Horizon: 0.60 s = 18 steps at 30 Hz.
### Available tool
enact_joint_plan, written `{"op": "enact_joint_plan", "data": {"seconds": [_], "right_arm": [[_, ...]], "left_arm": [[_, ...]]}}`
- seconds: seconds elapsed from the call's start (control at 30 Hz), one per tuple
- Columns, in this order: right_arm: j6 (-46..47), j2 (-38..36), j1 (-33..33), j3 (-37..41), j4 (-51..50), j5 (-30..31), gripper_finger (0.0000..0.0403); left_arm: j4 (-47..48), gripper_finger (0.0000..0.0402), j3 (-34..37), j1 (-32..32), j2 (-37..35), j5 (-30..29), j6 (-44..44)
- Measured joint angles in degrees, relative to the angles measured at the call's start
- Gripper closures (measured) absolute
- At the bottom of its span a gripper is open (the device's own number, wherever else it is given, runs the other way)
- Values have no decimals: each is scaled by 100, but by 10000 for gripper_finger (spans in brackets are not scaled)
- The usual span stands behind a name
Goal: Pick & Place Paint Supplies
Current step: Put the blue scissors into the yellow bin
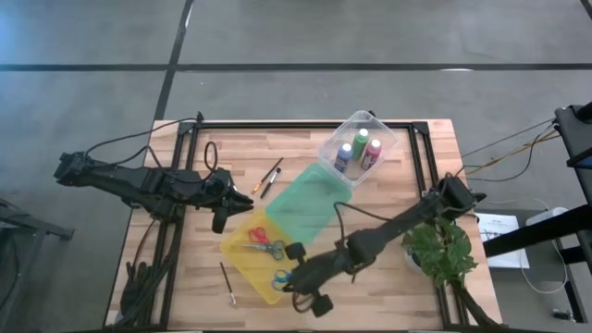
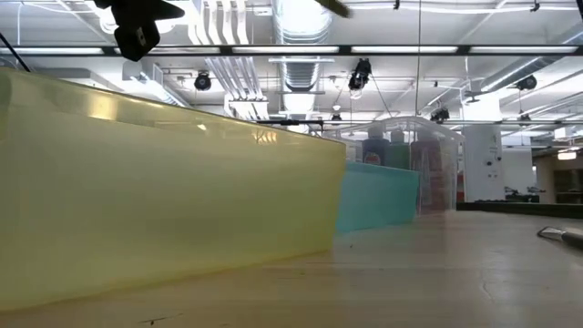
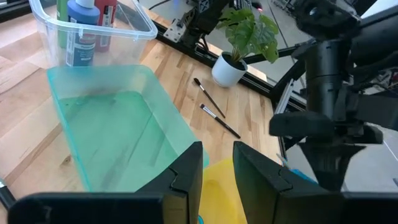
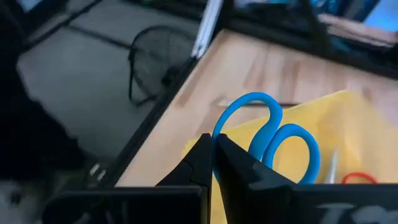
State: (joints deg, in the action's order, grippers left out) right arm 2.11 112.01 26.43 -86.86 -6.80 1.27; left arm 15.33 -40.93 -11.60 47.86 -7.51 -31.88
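Two fingers of your right gripper [image 4: 214, 163] pinch shut on the blue-handled scissors [image 4: 273, 140], blades hidden, over the yellow plastic bin [image 1: 250, 254]. Beside that bin, your left gripper [image 3: 217, 177] hangs part-open, empty.

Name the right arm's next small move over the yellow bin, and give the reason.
Probably open the right claw to drop the blue-handled scissors. It is shut on them directly above the yellow plastic bin, where red-handled scissors already lie, so releasing would likely land them inside.
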Motion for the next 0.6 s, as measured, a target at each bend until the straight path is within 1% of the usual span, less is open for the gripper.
{"op": "enact_joint_plan", "data": {"seconds": [0.27, 0.37, 0.5, 0.6], "right_arm": [[249, 325, -465, -1, 858, 3, 395], [352, 377, -639, -7, 913, -7, 395], [437, 516, -805, -1, 865, -278, 395], [438, 675, -833, -3, 854, -321, 395]], "left_arm": [[16, 303, 2, 0, 0, 0, -13], [49, 303, 0, 0, 0, 0, -13], [157, 303, 1, 0, 0, 0, -12], [190, 303, 0, 0, 0, 2, -11]]}}
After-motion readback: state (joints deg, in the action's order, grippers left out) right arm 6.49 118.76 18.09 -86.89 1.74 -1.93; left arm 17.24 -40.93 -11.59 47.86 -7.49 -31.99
